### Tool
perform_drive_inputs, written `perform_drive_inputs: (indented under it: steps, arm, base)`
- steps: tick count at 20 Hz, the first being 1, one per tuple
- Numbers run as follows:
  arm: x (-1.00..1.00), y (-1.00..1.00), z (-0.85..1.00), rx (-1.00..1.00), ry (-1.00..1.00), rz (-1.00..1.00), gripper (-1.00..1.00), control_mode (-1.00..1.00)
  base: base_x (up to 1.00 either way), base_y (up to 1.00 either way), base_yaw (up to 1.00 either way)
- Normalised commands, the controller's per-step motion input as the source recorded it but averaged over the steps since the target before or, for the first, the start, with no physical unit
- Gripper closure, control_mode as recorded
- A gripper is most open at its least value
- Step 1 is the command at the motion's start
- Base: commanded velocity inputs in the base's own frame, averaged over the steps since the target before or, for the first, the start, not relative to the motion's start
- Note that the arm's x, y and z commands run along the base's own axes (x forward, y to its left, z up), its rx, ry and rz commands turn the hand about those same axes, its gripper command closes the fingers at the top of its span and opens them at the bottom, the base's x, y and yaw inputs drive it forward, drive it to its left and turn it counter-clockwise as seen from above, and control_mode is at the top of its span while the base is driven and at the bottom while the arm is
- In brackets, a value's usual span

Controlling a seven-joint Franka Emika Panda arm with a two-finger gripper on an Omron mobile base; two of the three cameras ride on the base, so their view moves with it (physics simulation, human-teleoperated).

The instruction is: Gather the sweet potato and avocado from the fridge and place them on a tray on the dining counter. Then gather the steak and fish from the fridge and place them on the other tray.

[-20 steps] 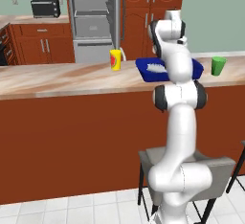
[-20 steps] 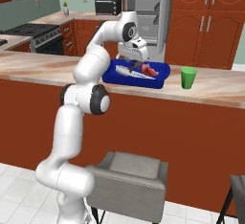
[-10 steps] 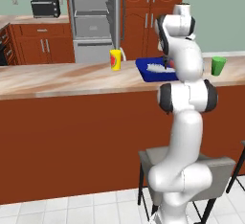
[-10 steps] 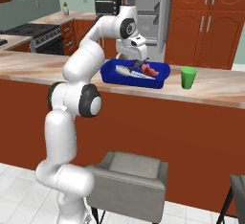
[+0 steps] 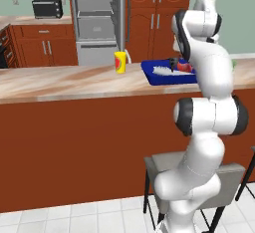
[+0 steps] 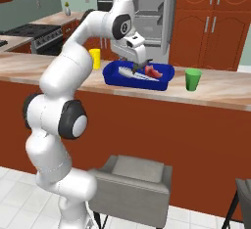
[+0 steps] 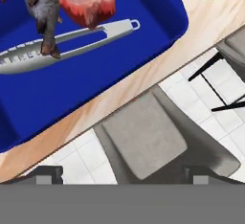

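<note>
The white arm reaches forward over the long dining counter with its beige marbled top and red-brown wood front [image 6: 215, 92], and the gripper [image 6: 139, 68] hangs just above the bright blue rectangular tray with a raised rim [image 6: 162, 82]. In the hand view its two small dark finger tips [image 7: 48, 172] sit far apart at the bottom edge with nothing between them, so the jaws are spread wide and empty.

Inside the blue tray [image 7: 110, 70], the flat red-pink steak [image 7: 86, 0] lies toward the far side, touching a grey fish [image 7: 42, 7] beside it. The fish rests across a pair of silver metal tongs [image 7: 72, 43] laid lengthwise along the tray floor. A broad stretch of bare blue floor is left on the near side of the tongs. From the left base view the steak [image 5: 184, 66] shows as a red spot close to the arm, with a strip of marble between the tray [image 5: 154, 75] and the counter's near edge.

On the counter, a small yellow cup [image 6: 95, 58] stands to the tray's left and a green cup [image 6: 193, 79] to its right, each apart from the rim with open marble between. Below the counter edge, a grey upholstered stool [image 7: 143, 137] sits on white floor tiles.

Behind, the tall silver-grey fridge [image 5: 97, 20] stands open, pale shelves showing. A black toaster oven [image 5: 48, 8] sits on the wall counter, well to its left.
</note>
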Motion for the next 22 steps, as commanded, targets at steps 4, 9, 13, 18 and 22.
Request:
perform_drive_inputs:
  steps: [4, 9, 13, 18, 22]
  arm:
    - [-1.00, 0.26, 0.09, 0.00, -0.08, 0.00, -1.00, -1.00]
    - [-1.00, 0.21, 0.14, 0.00, -0.07, 0.00, -1.00, -1.00]
    - [-1.00, 0.08, 0.16, -0.01, -0.09, 0.00, -1.00, -1.00]
    - [-1.00, 0.00, 0.21, -0.06, -0.18, 0.00, -1.00, -1.00]
    - [-1.00, 0.21, 0.04, -0.09, -0.13, 0.01, -1.00, -1.00]
  base:
    - [0.00, 0.00, 0.00]
    - [0.00, 0.00, 0.00]
    - [0.00, 0.00, 0.00]
    - [0.00, 0.00, 0.00]
    - [0.00, 0.00, 0.00]
